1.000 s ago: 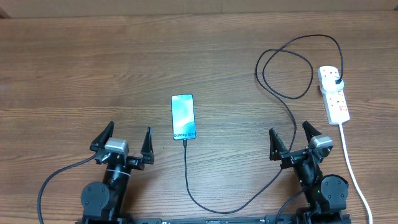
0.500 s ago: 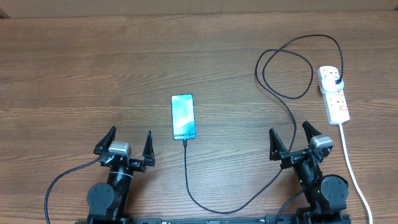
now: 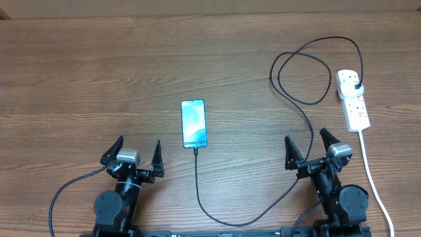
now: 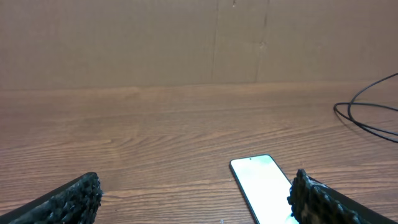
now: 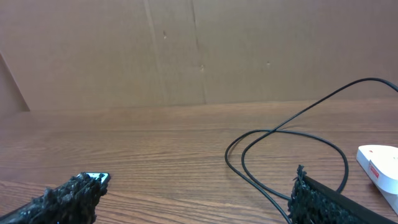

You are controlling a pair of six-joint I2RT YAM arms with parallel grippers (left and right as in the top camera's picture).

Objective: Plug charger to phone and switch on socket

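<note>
The phone (image 3: 193, 123) lies flat mid-table, its light blue screen up; it also shows in the left wrist view (image 4: 261, 183). The black charger cable (image 3: 197, 184) runs from the phone's near end, loops right and up (image 3: 299, 99), and its black plug (image 3: 356, 85) sits in the white socket strip (image 3: 353, 100) at far right. The cable also shows in the right wrist view (image 5: 292, 134). My left gripper (image 3: 136, 153) is open and empty, near-left of the phone. My right gripper (image 3: 309, 147) is open and empty, near-left of the socket.
The socket's white cord (image 3: 371, 178) runs down the right side toward the near edge. A brown cardboard wall (image 4: 186, 37) stands behind the table. The socket's end shows at the right edge of the right wrist view (image 5: 379, 162).
My left arm has drawn back slightly toward the near edge. The right arm, phone, cable and socket have not moved.
</note>
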